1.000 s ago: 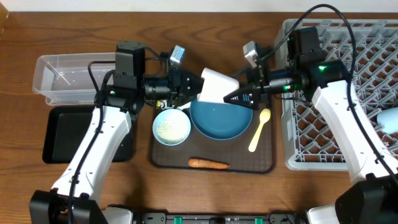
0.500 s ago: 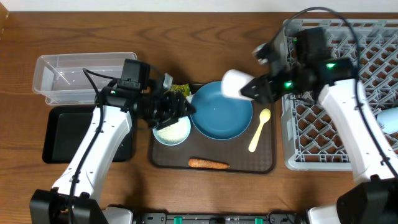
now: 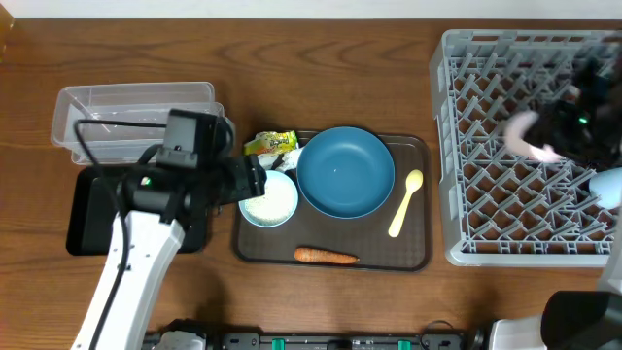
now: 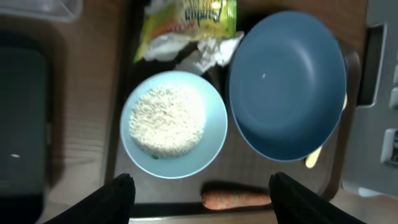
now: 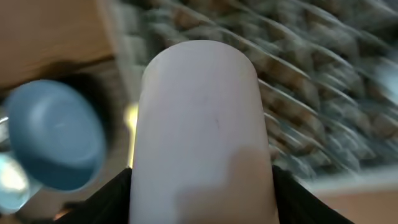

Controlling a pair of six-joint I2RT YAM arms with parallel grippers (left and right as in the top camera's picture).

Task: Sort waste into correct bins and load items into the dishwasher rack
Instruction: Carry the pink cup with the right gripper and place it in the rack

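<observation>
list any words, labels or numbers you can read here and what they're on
snack wrapper: a dark printed word across the yellow-green front, too blurred to read.
pink cup, dark-blue bowl, dishwasher rack: no text visible.

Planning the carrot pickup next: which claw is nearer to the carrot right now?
Left. The left claw hovers open beside the rice bowl, just up-left of the carrot. The right claw is over the rack, holding the pink cup.
</observation>
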